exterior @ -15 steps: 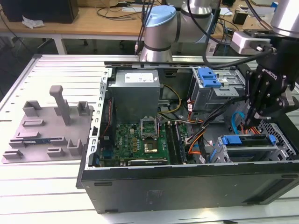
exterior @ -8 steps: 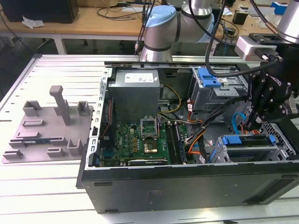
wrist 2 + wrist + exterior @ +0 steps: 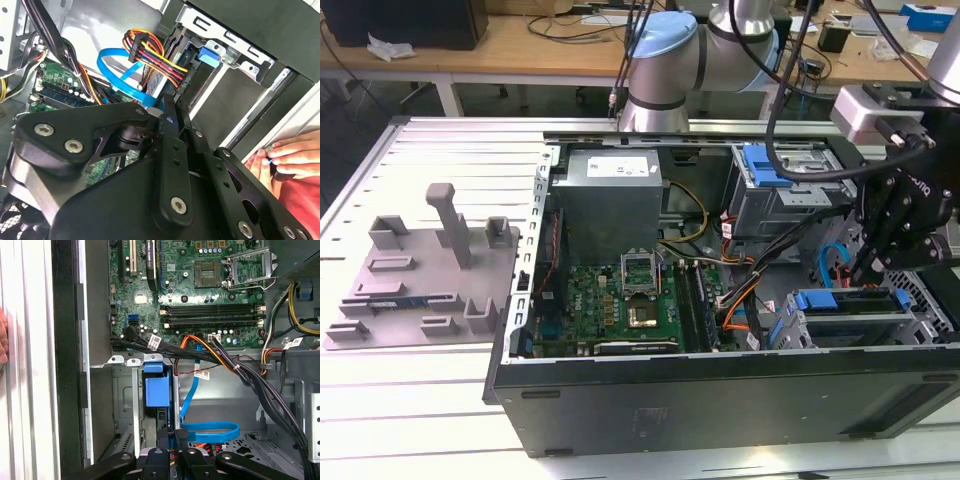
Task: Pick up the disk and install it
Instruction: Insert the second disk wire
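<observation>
The disk point(image 3: 842, 300), silver in a blue carrier, sits in the drive cage at the case's front corner on the exterior view's right. My gripper point(image 3: 868, 268) hangs just above its inner end with the fingers nearly together and the red-yellow power cable seen between them. In the first wrist view the carrier's blue tab point(image 3: 155, 390) fills the cage slot, and the gripper point(image 3: 169, 434) is close behind it. In the second wrist view the gripper point(image 3: 167, 107) points at the disk's cabled end, with the blue tab point(image 3: 210, 54) beyond.
A blue data cable point(image 3: 210, 430) and a red-yellow power plug point(image 3: 150, 55) crowd the disk's end. The motherboard point(image 3: 620, 300) and grey power-supply box point(image 3: 610, 195) fill the case. A second cage point(image 3: 775, 170) stands behind. A person's hand point(image 3: 285, 155) rests outside the case wall.
</observation>
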You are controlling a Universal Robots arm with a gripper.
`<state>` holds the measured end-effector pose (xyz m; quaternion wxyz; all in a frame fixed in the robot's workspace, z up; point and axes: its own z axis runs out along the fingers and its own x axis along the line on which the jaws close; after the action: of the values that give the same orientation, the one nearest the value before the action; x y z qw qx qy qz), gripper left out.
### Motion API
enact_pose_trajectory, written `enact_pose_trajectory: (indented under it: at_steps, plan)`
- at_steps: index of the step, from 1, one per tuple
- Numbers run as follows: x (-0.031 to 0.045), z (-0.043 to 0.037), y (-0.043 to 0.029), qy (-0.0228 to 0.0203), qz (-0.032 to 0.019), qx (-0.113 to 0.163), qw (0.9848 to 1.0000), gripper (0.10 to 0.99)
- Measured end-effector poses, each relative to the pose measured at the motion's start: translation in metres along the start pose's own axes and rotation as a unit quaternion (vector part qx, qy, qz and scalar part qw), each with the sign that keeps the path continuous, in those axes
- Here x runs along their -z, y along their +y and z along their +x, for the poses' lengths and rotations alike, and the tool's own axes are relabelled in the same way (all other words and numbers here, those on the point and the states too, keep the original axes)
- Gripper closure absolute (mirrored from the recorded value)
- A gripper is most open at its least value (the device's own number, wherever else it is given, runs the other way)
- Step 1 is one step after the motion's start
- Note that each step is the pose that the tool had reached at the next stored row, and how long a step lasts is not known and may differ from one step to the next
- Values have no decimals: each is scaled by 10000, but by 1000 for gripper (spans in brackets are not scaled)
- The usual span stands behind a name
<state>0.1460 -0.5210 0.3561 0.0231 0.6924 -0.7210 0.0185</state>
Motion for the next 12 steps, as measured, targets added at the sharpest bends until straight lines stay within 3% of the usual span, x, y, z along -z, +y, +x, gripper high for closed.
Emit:
enact_pose_trajectory:
  at_steps: [12]
  plan:
    - [-50,36,-24,-90,-8,-68,9999,922]
